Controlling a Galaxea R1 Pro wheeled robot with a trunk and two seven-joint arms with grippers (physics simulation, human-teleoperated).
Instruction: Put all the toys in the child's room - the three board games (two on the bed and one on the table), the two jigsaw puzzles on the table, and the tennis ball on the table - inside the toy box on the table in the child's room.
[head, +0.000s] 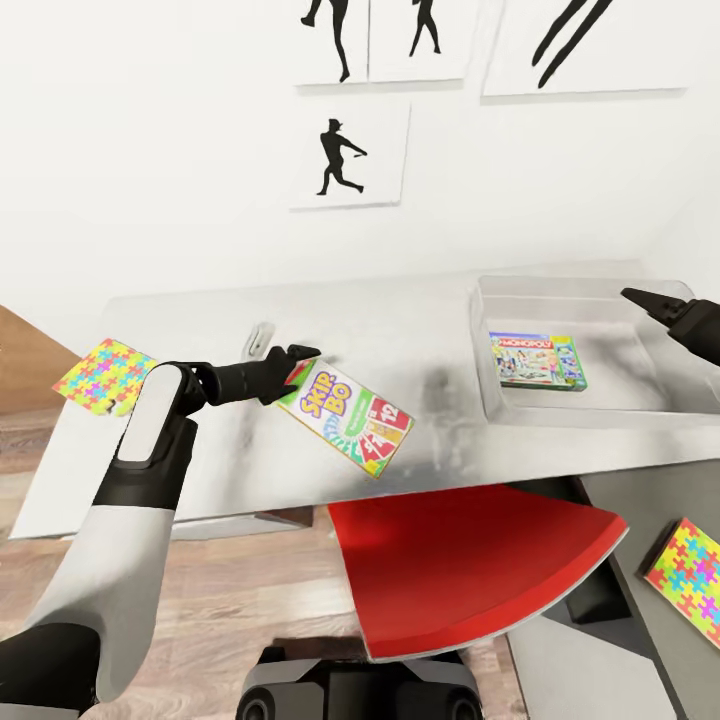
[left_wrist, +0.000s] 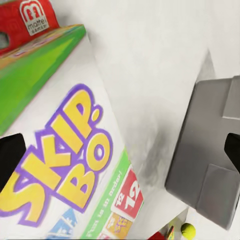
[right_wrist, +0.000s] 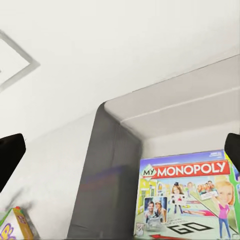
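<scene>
My left pincer (head: 297, 362) hovers open and empty over the upper-left corner of the Skip-Bo box (head: 345, 417), centre frame on the table (head: 400, 330). It seems light, stiff and slick, so an edge grip may pivot. My right pincer (head: 655, 302), jaws apart and empty, hovers over the bin (head: 480, 330) holding Monopoly (head: 538, 361). My left wrist camera shows the tennis ball (left_wrist: 188, 230).

Your left fingers (head: 300, 356) cover the SKIP BO box's (head: 345, 416) far end. The toy box (head: 560, 300) runs off the head view's right edge, as does the lower jigsaw puzzle (head: 690, 578).
</scene>
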